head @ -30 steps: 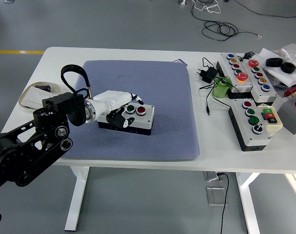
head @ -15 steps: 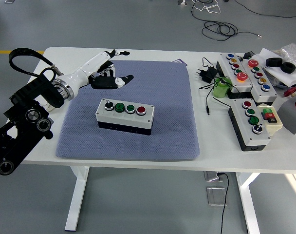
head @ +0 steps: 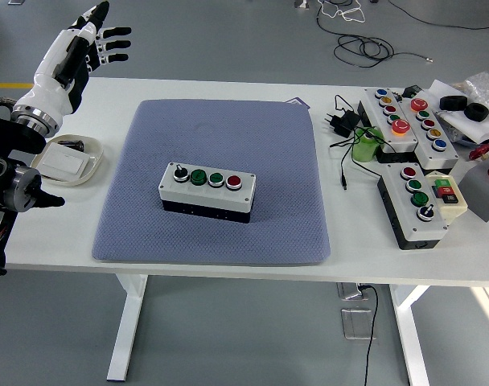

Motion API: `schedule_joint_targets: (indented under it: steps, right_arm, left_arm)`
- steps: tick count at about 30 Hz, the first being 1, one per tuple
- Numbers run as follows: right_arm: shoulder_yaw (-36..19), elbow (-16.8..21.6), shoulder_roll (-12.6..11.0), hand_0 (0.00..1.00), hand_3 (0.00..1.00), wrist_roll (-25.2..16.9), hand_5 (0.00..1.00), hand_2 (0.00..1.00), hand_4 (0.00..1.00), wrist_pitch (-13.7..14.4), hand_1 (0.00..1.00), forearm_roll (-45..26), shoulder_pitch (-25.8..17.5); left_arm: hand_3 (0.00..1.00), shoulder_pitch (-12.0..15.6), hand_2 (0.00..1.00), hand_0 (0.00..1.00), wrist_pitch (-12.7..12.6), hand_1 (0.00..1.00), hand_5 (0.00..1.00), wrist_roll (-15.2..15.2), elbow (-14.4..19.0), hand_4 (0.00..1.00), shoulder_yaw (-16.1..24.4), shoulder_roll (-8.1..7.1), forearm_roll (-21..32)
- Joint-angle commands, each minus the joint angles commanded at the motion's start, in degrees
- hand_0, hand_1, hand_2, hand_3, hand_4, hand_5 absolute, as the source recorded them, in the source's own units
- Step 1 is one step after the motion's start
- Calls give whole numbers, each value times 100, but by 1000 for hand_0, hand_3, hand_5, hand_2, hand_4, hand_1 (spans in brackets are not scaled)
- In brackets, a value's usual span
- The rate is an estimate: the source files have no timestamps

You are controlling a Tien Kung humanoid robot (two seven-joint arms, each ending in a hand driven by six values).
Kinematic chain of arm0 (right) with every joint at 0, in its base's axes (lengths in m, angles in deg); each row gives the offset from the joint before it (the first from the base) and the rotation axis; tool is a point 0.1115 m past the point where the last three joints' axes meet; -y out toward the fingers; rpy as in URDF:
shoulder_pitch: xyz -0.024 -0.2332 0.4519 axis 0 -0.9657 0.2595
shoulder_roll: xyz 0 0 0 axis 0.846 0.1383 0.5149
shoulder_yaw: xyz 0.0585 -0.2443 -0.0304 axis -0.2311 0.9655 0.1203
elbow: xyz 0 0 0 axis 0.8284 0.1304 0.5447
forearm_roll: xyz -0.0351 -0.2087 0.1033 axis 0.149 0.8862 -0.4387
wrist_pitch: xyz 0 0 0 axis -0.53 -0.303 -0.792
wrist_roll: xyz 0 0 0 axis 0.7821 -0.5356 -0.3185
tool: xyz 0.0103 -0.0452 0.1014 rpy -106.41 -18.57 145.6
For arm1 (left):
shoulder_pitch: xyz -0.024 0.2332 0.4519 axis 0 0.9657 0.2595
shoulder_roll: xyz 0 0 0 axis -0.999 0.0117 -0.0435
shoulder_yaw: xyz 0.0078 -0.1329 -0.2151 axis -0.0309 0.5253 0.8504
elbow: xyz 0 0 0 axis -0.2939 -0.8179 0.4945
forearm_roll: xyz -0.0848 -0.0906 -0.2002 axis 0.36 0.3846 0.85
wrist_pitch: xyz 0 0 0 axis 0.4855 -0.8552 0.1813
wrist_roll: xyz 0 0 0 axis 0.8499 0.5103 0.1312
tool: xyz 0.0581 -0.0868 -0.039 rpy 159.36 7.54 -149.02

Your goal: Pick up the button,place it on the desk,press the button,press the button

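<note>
A white button box (head: 207, 191) with a black base lies flat on the blue-grey mat (head: 216, 137) near the middle of the table. Its top carries a black knob, two green buttons and a red button (head: 233, 182). My left hand (head: 96, 36) is raised high at the far left, well above and away from the box, with its fingers spread and holding nothing. My right arm is out of the picture.
A white dish (head: 66, 164) with small parts sits left of the mat. At the right are several other button boxes (head: 411, 122) (head: 419, 203), a green roll (head: 365, 148), a black power plug with cable (head: 342, 122) and bagged parts (head: 468, 104).
My left hand has let go of the button box, risen and swung back to the far upper left. The box stays on the mat.
</note>
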Motion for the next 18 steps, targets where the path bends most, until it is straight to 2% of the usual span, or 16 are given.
schedule_joint_targets:
  steps: [4,5,7,14,16,18]
  right_arm:
    - [-32,0,5,660,638,2,500,595,404,1,538,12,14]
    - [-67,0,9,661,638,5,499,595,403,3,538,35,15]
    - [-141,0,18,661,638,14,499,595,403,8,538,93,16]
    - [-306,0,42,661,638,27,499,595,403,22,538,227,17]
    - [-322,0,47,661,638,26,499,595,403,23,538,230,15]
    - [-343,0,52,661,638,20,497,595,403,29,538,222,9]
  left_arm:
    - [938,176,784,715,161,748,998,9,-147,759,421,-120,395]
    - [935,224,850,806,191,816,998,-2,-187,752,510,-150,466]
    - [935,326,850,806,222,816,998,-30,-259,752,670,-199,632]
    - [936,661,866,815,389,829,998,-111,-358,747,867,-178,1025]
    - [936,757,866,815,340,829,998,-51,-375,747,858,-135,1027]
    - [925,860,870,815,25,831,998,140,-351,746,727,-104,903]
